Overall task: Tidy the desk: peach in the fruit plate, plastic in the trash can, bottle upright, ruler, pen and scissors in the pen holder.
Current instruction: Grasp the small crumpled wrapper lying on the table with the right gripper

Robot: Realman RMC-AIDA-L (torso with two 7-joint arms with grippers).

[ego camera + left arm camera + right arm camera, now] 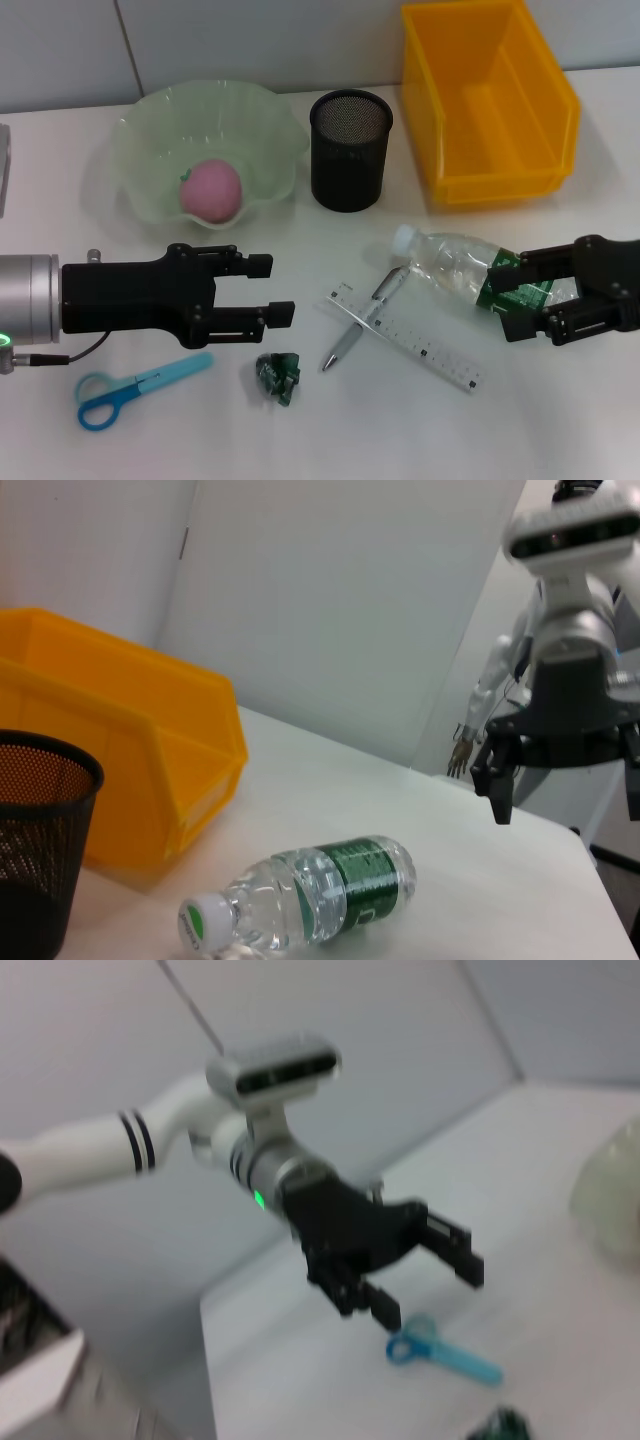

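A clear bottle (462, 270) lies on its side on the white surface (560, 420). The right end effector (512, 300) hovers well above its green label, jaws apart. The left end effector (275, 290) hovers open, empty.

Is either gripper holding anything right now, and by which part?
Nothing is held. Both are open: the right gripper hangs over the lying bottle, the left gripper is empty.

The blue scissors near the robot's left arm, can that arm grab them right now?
Probably yes. The blue scissors lie flat on the table with nothing on top, just below the left gripper, whose fingers are open and empty. The crumpled green plastic sits beside them, apart, so it shouldn't block.
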